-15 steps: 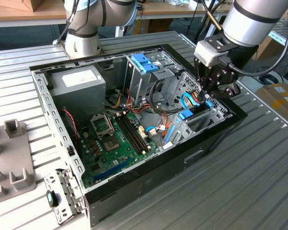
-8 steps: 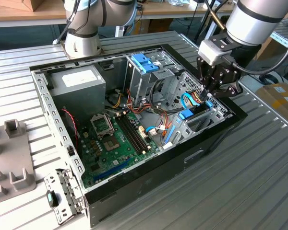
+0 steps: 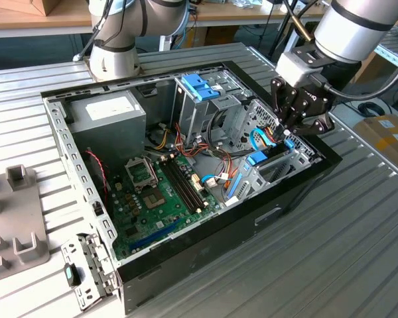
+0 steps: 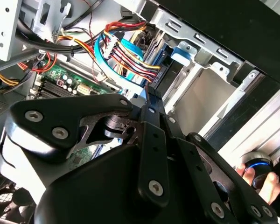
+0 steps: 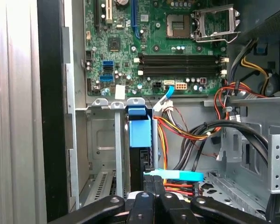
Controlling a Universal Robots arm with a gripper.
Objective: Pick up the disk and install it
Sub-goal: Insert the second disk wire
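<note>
Gripper [image 3: 284, 136]: black, two-fingered, on the arm at the exterior view's right, reaching down into the open computer case [image 3: 186, 265]. Fingers drawn close together, with hardly a gap, in both wrist views [image 4: 151, 95] [image 5: 153, 184]. Whether they pinch anything cannot be told.

Disk [image 5: 141, 133]: standing on edge in a slot of the metal drive bay [image 5: 102, 135], its blue frame uppermost and directly ahead of the fingertips. It also appears in the exterior view [image 3: 257, 158] and the second wrist view [image 4: 181, 52].

Cables [image 4: 126, 60]: a blue ribbon and a red, yellow and black bundle, just beside the fingertips.

Motherboard [image 3: 159, 199]: green, flat on the case floor, beyond the bay.

Grey box [image 3: 109, 112]: in the far corner of the case, white label on top.

Blue latch [image 3: 200, 86]: on top of the tall drive cage, well apart from the gripper.

Table [image 3: 358, 252]: ribbed metal, bearing the case.
</note>
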